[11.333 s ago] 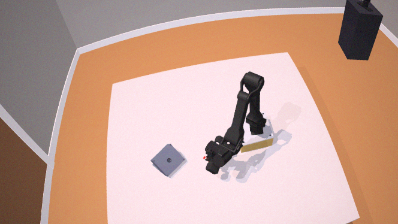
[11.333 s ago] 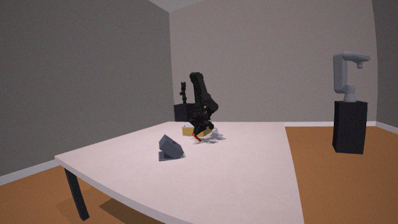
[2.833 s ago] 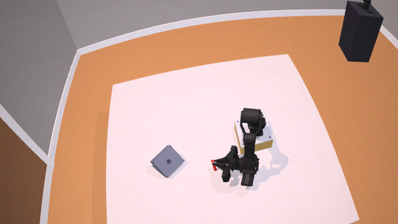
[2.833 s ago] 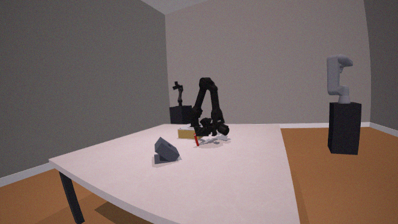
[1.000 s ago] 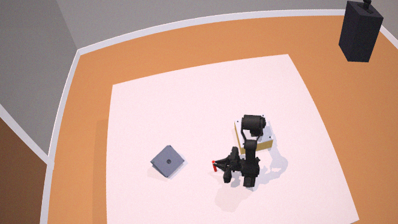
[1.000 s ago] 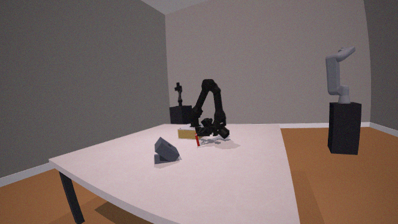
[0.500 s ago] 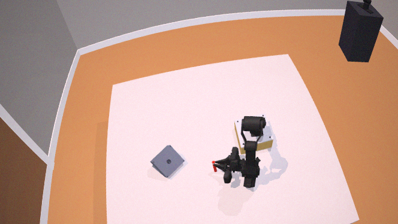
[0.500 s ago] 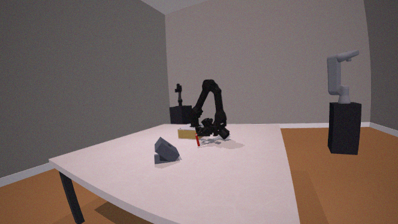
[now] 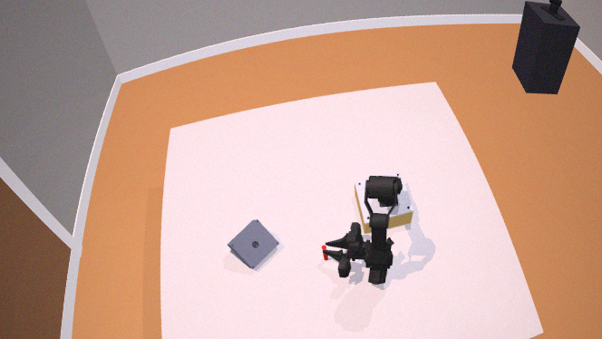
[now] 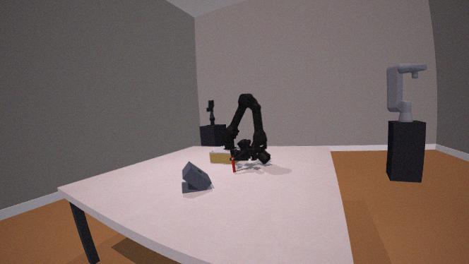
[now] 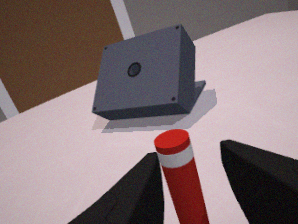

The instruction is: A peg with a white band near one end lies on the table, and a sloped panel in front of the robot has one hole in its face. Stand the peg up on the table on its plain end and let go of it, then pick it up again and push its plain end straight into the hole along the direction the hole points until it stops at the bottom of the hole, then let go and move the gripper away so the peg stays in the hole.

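The red peg stands nearly upright on the table, its white-banded end up and its plain end down. My gripper is open around the peg's upper part. In the wrist view the left finger is close beside the peg, perhaps touching it, and a clear gap shows to the right finger. The grey sloped panel stands apart from the peg. Its single large round hole shows dark and empty in the face.
The arm's base sits on a yellow-sided block behind the gripper. The white table carries the panel and the block. Dark pedestals with other arms stand beyond the table.
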You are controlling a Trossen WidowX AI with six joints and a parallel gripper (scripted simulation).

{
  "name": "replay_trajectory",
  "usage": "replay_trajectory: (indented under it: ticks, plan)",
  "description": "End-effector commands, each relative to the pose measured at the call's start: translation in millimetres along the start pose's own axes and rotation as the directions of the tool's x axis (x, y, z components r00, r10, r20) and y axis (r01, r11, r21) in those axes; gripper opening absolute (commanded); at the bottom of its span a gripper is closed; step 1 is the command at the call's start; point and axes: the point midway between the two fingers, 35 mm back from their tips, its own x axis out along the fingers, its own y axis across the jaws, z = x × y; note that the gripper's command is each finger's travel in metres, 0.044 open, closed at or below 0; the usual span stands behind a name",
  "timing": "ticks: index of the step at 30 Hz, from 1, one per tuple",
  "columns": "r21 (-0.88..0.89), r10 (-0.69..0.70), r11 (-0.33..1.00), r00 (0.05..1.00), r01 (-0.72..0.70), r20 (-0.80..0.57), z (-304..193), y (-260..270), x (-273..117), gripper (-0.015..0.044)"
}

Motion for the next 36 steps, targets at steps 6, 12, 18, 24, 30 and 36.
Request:
replay_trajectory:
  ticks: [6, 12, 18, 24, 30, 36]
  plan:
    - [-0.001, 0.0, 1.0, 1.0, 0.0, 0.0, 0.0, -0.2, 0.0, 0.013]
    - [-0.001, 0.0, 1.0, 1.0, 0.0, 0.0, 0.0, -0.2, 0.0, 0.0183]
    - [-0.001, 0.0, 1.0, 1.0, 0.0, 0.0, 0.0, -0.2, 0.0, 0.034]
    - [-0.001, 0.0, 1.0, 1.0, 0.0, 0.0, 0.0, -0.2, 0.0, 0.044]
    - [-0.001, 0.0, 1.0, 1.0, 0.0, 0.0, 0.0, -0.2, 0.0, 0.044]
    - [-0.029, 0.002, 1.0, 1.0, -0.002, -0.004, 59.4, 19.2, -9.0, 0.044]
